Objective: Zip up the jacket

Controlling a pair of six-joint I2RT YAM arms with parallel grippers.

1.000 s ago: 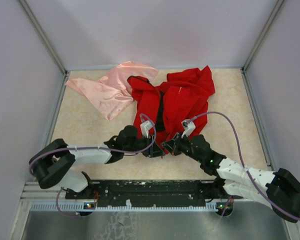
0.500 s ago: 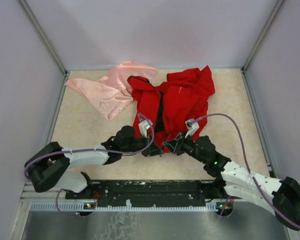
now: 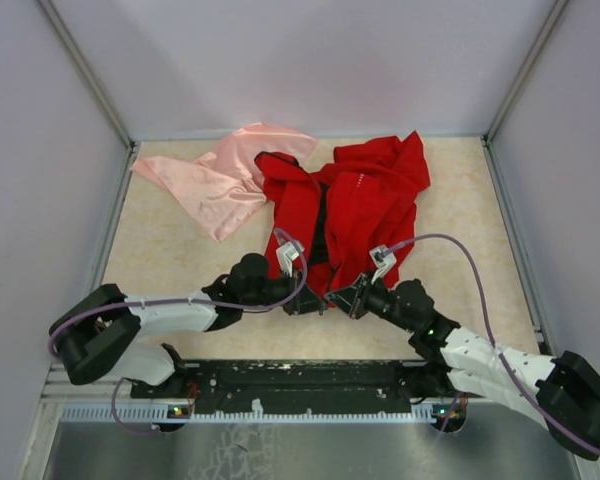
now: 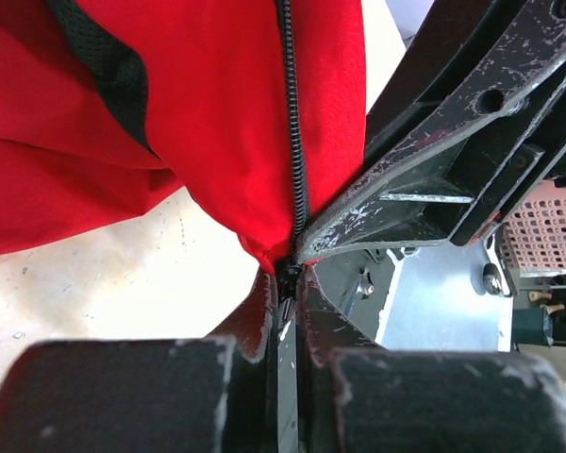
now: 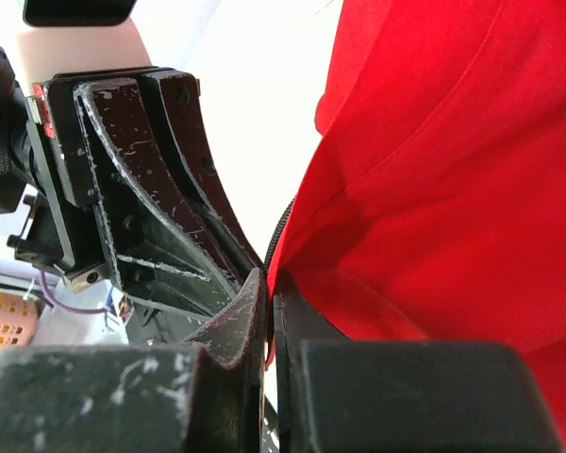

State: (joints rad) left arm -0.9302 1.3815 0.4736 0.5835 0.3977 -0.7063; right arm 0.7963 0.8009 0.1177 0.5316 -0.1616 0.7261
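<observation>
The red jacket (image 3: pixel 352 200) lies spread in the middle of the table, front open, its black zipper (image 4: pixel 294 142) running down to the near hem. My left gripper (image 3: pixel 314 302) is shut on the zipper's bottom end (image 4: pixel 289 276) at the hem corner. Right beside it, my right gripper (image 3: pixel 343 297) is shut on the other front edge of the jacket (image 5: pixel 434 170), with red cloth pinched between its fingers (image 5: pixel 250 307). The two grippers nearly touch, and each shows in the other's wrist view.
A pale pink shiny cloth (image 3: pixel 225 178) lies at the back left, touching the jacket's collar side. Grey walls enclose the table on three sides. The black base rail (image 3: pixel 300 378) runs along the near edge.
The left gripper has closed on the zipper's bottom end. The right gripper has turned slightly at the hem.
</observation>
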